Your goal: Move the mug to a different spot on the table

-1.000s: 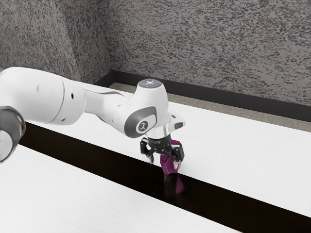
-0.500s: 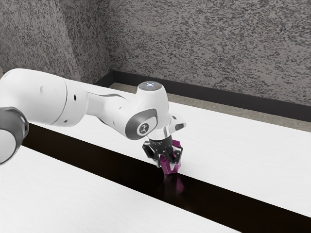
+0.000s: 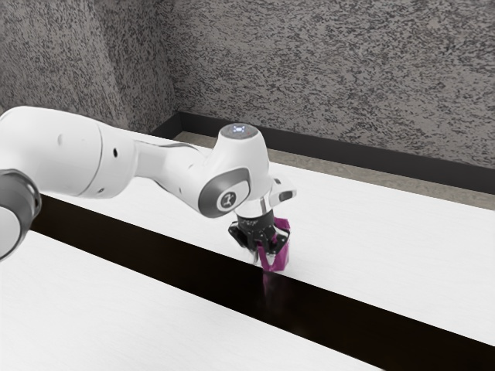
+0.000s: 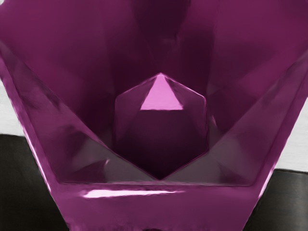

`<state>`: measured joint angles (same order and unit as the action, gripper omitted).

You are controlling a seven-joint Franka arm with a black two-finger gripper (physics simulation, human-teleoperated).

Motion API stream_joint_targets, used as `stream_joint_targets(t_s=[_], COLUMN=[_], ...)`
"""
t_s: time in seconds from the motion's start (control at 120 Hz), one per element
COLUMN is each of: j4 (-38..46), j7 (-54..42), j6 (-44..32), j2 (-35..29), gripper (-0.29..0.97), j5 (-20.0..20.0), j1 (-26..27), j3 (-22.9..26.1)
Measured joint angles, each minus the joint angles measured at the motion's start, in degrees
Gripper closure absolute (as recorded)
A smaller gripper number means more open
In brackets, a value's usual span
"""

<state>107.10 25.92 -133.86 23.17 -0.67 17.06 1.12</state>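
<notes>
The white arm (image 3: 116, 166) comes in from the exterior view's left and bends at the wrist, so the hand (image 3: 261, 247) points straight down over the surface (image 3: 387, 232). The black fingers stand close together and are clenched on the near wall of the magenta mug (image 3: 278, 253), grasping it at the rim. The mug sits upright directly under the hand, with most of its body just to the exterior view's right of the fingers. It is at the edge where the white band of the surface meets the black stripe (image 3: 155, 255), and a faint magenta reflection shows in the stripe below it. Whether its base touches the surface cannot be told. The wrist view looks straight down into the mug's faceted inside (image 4: 159, 96).
</notes>
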Motion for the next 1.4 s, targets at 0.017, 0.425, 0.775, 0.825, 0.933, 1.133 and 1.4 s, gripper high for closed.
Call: stream_joint_targets(t_s=[0.017,0.425,0.775,0.825,0.933,1.133,1.4], j4=[-0.1,0.5,13.5,15.1,16.7,19.6,22.2], j7=[0.0,1.1,3.1,3.2,3.2,3.3,3.6], j6=[0.0,1.2,3.1,3.0,3.0,1.7,-0.7], j2=[-0.1,-3.8,-13.8,-14.8,-15.7,-15.8,-16.0], gripper=[0.62,0.69,0.72,0.7,0.69,0.74,0.77], j5=[-0.1,-5.7,-6.6,-6.5,-6.0,-6.0,-6.1], j1=[0.0,0.3,0.3,0.2,0.3,0.3,0.3], j3=[0.0,0.1,-2.9,-3.6,-5.1,-5.9,-6.0])
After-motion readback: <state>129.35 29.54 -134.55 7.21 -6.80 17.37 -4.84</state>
